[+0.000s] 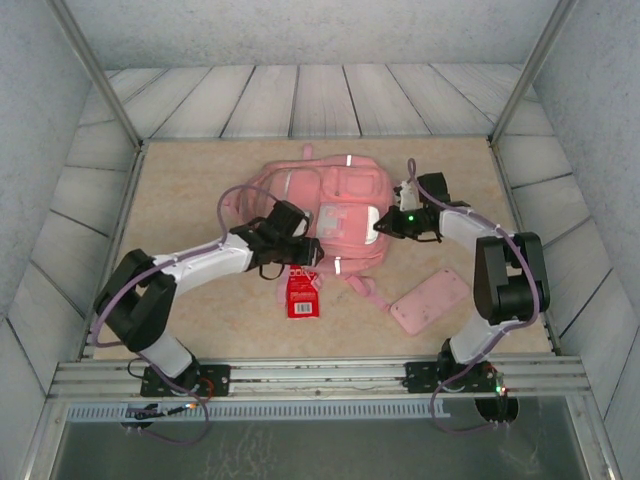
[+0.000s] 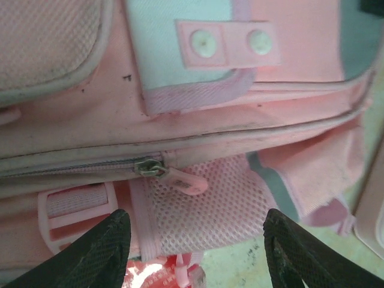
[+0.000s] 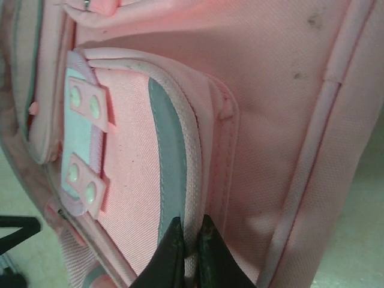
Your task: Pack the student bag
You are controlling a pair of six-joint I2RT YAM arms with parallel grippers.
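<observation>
Nearest the right wrist lens, the right gripper is clenched on the pale piped edge of the front pocket of the student bag, which lies flat at the centre of the table. At the bag's 6 o'clock side the left gripper hangs with jaws spread and holding nothing, above a zip slider and a mesh pocket. Outside the bag, a red packet lies just beside its 6 o'clock edge and a flat pink case at about 4 o'clock; the bag's contents cannot be seen.
</observation>
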